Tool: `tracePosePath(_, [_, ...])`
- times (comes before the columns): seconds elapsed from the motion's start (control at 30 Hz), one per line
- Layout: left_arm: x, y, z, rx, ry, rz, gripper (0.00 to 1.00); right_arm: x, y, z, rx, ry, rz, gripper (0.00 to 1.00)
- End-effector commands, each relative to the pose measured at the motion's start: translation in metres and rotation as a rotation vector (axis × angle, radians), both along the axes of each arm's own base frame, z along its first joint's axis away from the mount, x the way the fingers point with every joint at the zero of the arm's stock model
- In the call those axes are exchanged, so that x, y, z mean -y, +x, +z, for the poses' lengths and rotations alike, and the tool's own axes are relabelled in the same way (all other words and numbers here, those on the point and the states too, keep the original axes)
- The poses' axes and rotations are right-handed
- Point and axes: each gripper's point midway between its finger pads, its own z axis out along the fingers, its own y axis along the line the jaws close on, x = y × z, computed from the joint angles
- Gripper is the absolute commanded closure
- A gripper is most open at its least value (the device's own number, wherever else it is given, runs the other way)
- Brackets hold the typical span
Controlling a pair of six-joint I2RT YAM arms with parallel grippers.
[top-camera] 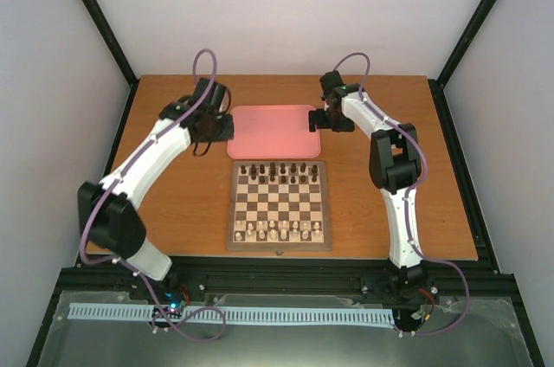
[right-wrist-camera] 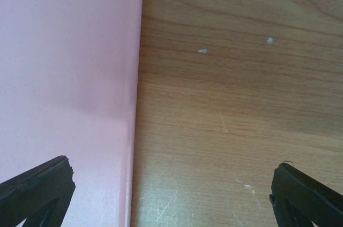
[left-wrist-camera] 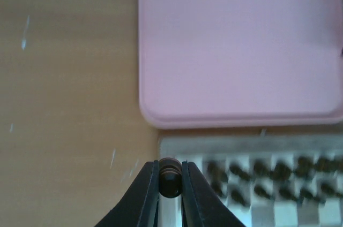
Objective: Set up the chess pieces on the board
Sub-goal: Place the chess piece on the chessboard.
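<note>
The wooden chessboard [top-camera: 279,237] lies in the middle of the table. Several dark chess pieces [top-camera: 283,171] stand in its far two rows, and pale cream pieces in its near rows. My left gripper [top-camera: 216,131] hangs above the table by the pink tray's left edge, past the board's far left corner. In the left wrist view it [left-wrist-camera: 170,180] is shut on a dark chess piece [left-wrist-camera: 170,177], above the board's corner [left-wrist-camera: 177,146]. The dark rows [left-wrist-camera: 268,179] show blurred to its right. My right gripper [top-camera: 319,120] is open and empty at the tray's right edge [right-wrist-camera: 134,109].
The plain pink tray [top-camera: 273,131] lies just beyond the board, nothing on it; it also shows in the left wrist view [left-wrist-camera: 241,50]. Bare wooden table [right-wrist-camera: 236,93] lies to the right of the tray. Black frame rails border the table.
</note>
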Motion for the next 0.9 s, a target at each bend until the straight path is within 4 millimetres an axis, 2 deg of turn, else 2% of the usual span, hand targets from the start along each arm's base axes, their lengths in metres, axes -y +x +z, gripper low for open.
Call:
tracePosePath(0.0, [-0.004, -0.054, -0.017, -0.065, -0.057, 0.021, 0.97, 0.004, 0.011, 0.032, 0.081, 0.011, -0.022, 0.00])
tracePosePath(0.1, [0.004, -0.080, -0.039, -0.093, -0.084, 0.016, 0.97, 0.004, 0.012, 0.032, 0.080, 0.010, -0.024, 0.00])
tracePosePath(0.23, [0.026, -0.094, -0.064, -0.111, -0.159, 0.003, 0.97, 0.005, 0.010, 0.037, 0.085, 0.005, -0.025, 0.00])
tracePosePath(0.47, [0.040, -0.099, -0.085, -0.126, -0.115, -0.005, 0.97, 0.009, 0.007, 0.046, 0.100, -0.008, -0.028, 0.00])
tracePosePath(0.67, [0.042, -0.094, -0.096, -0.134, -0.086, 0.015, 0.97, 0.010, 0.004, 0.048, 0.100, -0.006, -0.027, 0.00])
tracePosePath(0.87, [0.039, -0.098, -0.111, -0.173, -0.061, 0.032, 0.97, 0.011, 0.003, 0.050, 0.104, -0.009, -0.024, 0.00])
